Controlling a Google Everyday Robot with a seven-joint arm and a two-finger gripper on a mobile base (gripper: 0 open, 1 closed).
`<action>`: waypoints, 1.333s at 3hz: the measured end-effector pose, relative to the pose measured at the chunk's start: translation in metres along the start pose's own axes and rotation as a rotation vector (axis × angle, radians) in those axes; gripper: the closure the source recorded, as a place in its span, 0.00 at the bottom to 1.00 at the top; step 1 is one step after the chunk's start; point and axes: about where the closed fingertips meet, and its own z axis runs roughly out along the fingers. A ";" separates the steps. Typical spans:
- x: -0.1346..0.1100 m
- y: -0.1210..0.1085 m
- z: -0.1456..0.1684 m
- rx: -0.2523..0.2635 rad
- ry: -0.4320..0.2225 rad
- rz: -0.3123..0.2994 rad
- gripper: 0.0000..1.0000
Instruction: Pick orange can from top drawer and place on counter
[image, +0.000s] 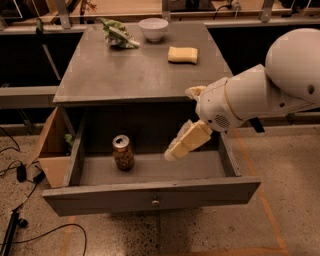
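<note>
the gripper (174, 151) hangs inside the open top drawer (150, 196), angled toward the upright orange can (123, 152) at its left, apparently lining up a grasp; it is spread wide open.

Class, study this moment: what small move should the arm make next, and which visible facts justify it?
Probably move the gripper sideways and a little lower toward the orange can. The can stands upright in the open top drawer, untouched, while the gripper hangs over the drawer's middle, clearly apart from it.
</note>
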 end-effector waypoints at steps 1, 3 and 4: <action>0.018 0.003 0.040 -0.033 -0.031 0.046 0.00; 0.048 -0.008 0.164 -0.127 -0.157 0.115 0.00; 0.050 -0.028 0.200 -0.129 -0.189 0.106 0.00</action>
